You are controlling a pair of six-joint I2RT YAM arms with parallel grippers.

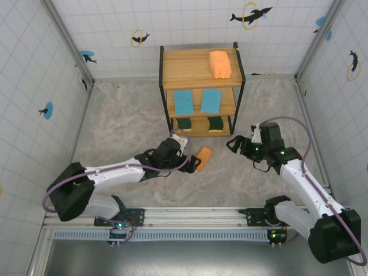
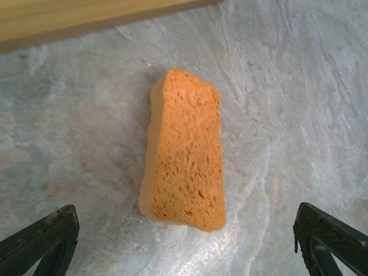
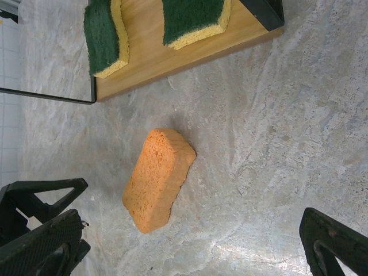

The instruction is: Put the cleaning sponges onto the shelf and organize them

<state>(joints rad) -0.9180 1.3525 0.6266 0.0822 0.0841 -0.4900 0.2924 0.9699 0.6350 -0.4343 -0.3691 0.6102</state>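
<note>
Two grippers are standing wide open and empty: the left gripper (image 1: pixel 188 156) is hovering over the one loose orange sponge (image 1: pixel 203 158) on the table, and the right gripper (image 3: pixel 192 221) is pointing at it from beside. Beyond, the shelf (image 1: pixel 172 69) is holding green sponges (image 1: pixel 184 123) below, blue sponges (image 1: pixel 184 102) midway and the shelved orange sponge (image 1: pixel 220 63) on top. The left jaws should be straddling the loose sponge's narrow width, which is apparently resting on edge, before closing.

No legible txt, brand or no. on sponges (image 1: pixel 220 63) or shelf (image 1: pixel 184 66). Only marks: dolphin stickers (image 1: pixel 251 14) on walls (image 1: pixel 23 69), no lettering.
</note>
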